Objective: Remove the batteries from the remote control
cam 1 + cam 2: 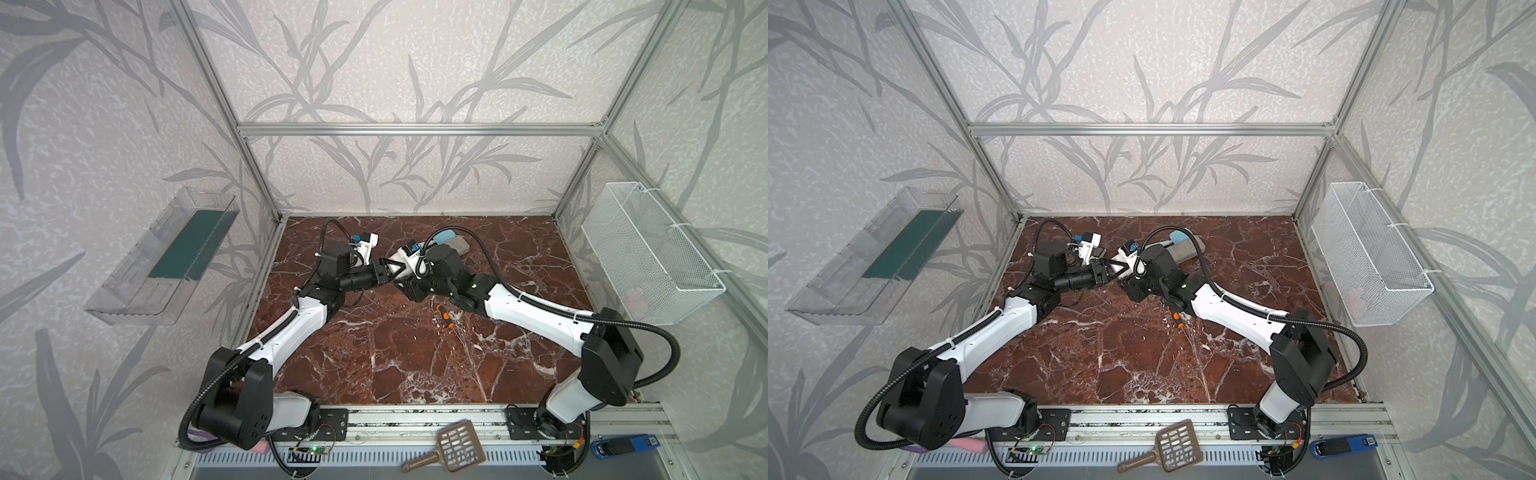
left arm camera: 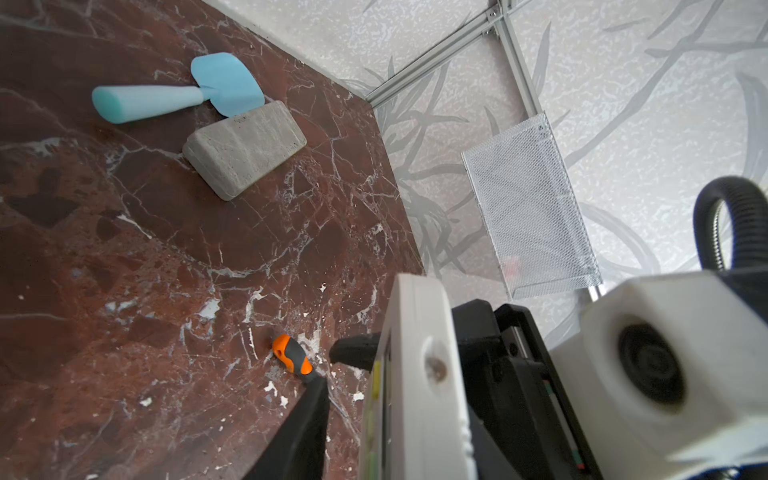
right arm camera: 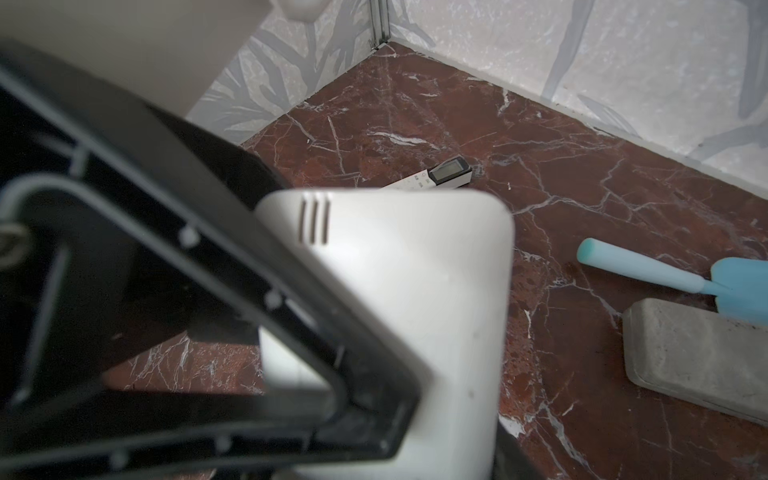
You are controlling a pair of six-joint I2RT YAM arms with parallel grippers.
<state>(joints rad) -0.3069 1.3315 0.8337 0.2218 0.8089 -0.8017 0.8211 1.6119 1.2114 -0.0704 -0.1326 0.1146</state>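
The white remote control [image 2: 415, 374] is held off the table at mid-scene, and my right gripper [image 1: 409, 282] is shut on it. Lime green batteries [image 2: 376, 374] show along its open side in the left wrist view. My left gripper [image 1: 384, 268] reaches in from the left and straddles the remote. One of its black fingers [image 2: 299, 428] stands a little apart from the battery side, with marble showing between. The other finger [image 3: 249, 332] lies across the remote's plain back [image 3: 395, 291]. A second remote with a small display [image 3: 440, 172] lies flat on the table.
An orange-handled screwdriver [image 1: 444, 316] lies on the marble just below the right forearm. A blue spatula [image 2: 178, 93] and a grey block [image 2: 245, 149] sit at the back. A white mesh basket [image 1: 648, 253] hangs on the right wall and a clear tray [image 1: 162, 257] on the left.
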